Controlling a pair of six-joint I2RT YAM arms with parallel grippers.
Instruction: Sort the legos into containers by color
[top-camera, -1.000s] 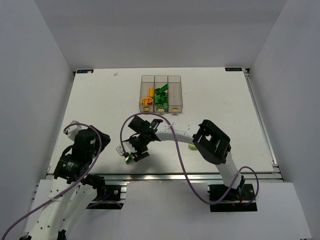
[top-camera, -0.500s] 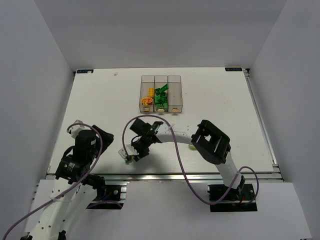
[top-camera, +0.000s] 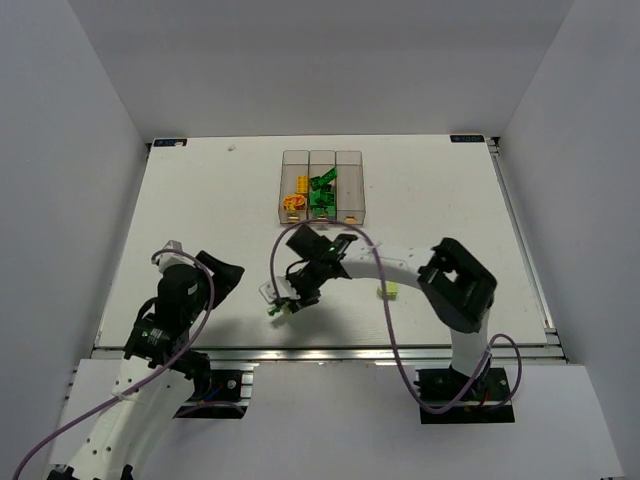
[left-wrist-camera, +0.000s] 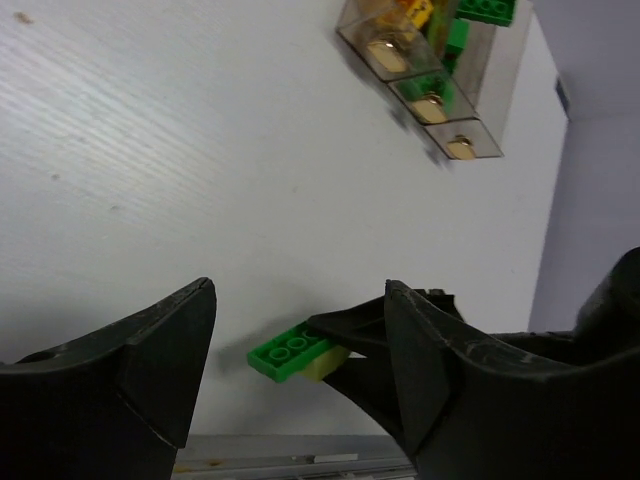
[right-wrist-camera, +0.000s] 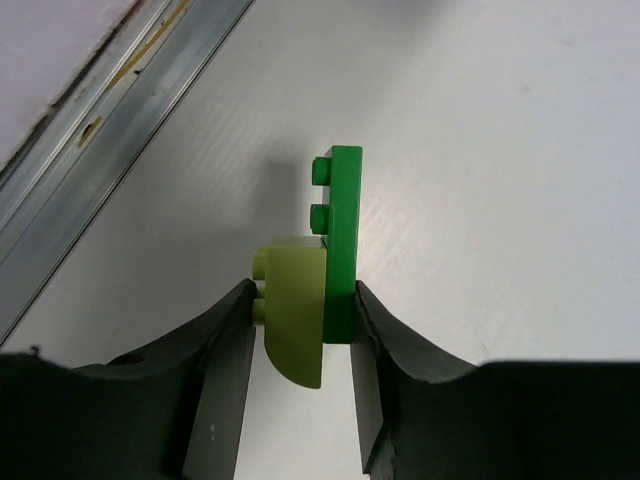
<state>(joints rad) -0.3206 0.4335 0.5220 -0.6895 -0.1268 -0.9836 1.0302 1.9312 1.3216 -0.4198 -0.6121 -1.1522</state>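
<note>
My right gripper (top-camera: 283, 305) is shut on two joined legos, a bright green plate (right-wrist-camera: 340, 240) stuck to a pale yellow-green brick (right-wrist-camera: 296, 300), held just above the table near its front edge. The same pair (left-wrist-camera: 297, 353) shows in the left wrist view, between my open, empty left gripper's fingers (left-wrist-camera: 160, 350) but farther off. My left gripper (top-camera: 225, 275) is at the front left. The three clear containers (top-camera: 322, 187) stand at the back middle: orange legos (top-camera: 294, 203) in the left one, bright green legos (top-camera: 321, 192) in the middle one. A pale yellow-green lego (top-camera: 389, 290) lies on the table.
The metal rail (top-camera: 330, 350) runs along the table's front edge, close under my right gripper. The right arm's purple cable (top-camera: 385, 320) loops over the front middle. White walls enclose the table on three sides.
My right gripper has shifted right along the front edge with the joined bricks in it. My left arm has swung right and forward, its gripper now pointing toward the held bricks.
</note>
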